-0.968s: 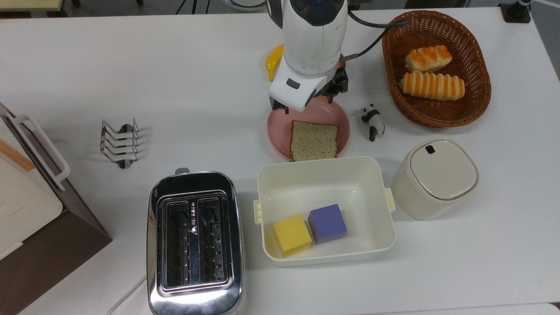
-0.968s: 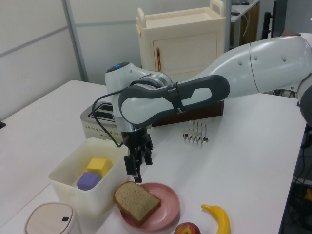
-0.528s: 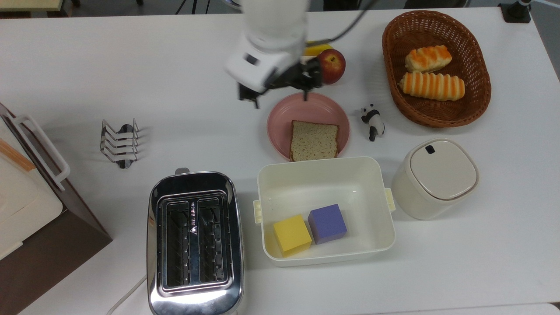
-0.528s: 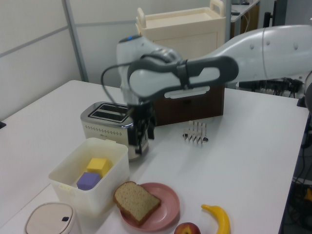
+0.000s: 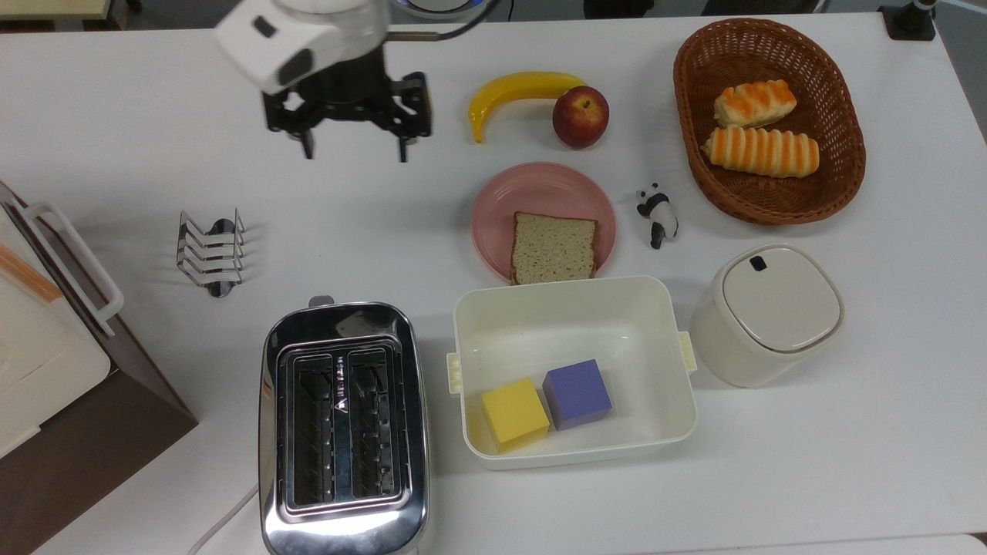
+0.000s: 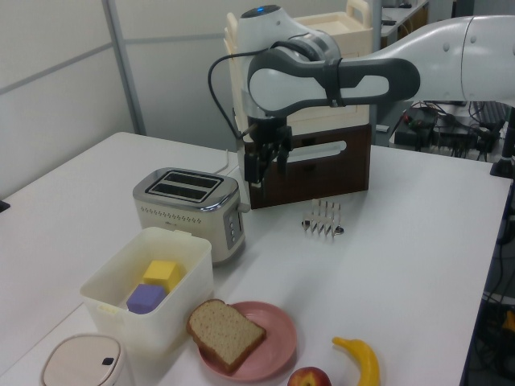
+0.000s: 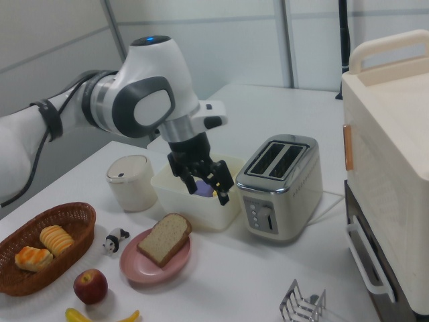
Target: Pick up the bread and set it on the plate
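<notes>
One bread (image 5: 554,248) overhanging plate (image 5: 540,189) rim

Plate (image 5: 540,193) approach | open tabletop on top view's left | tub (image 5: 574,443) touching below | panda figurine (image 5: 658,213) right | apple (image 5: 581,116) above

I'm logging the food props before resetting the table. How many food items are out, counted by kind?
Bread slice: 1, the bread on the plate
Striped rolls: 2, one and another, both in the basket
Banana: 1, the banana
Apple: 1, the apple
Total: 5
</notes>
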### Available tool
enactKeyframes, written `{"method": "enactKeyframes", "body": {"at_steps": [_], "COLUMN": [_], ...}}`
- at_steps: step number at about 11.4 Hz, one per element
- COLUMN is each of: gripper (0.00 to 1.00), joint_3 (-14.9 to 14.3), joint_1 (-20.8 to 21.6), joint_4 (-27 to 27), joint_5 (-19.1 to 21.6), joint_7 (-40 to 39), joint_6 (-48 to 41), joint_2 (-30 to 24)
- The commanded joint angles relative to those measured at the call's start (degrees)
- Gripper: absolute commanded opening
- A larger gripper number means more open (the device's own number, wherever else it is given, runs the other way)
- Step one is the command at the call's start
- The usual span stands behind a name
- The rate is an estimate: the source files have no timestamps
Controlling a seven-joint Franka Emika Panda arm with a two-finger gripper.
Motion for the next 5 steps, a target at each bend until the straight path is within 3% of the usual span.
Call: {"method": "enactKeyframes", "body": {"at_steps": [1,5], "gripper": [1.0,1.0], "joint_3": [0.2,0.2], "joint_1": [-2.8,-2.9], "joint_4": [-0.4,-0.2], "joint_5": [-0.9,-1.0], "joint_7": [-1.2,-4.1], "joint_6": [-1.2,-6.7], "joint_2": [-2.4,-3.2]}}
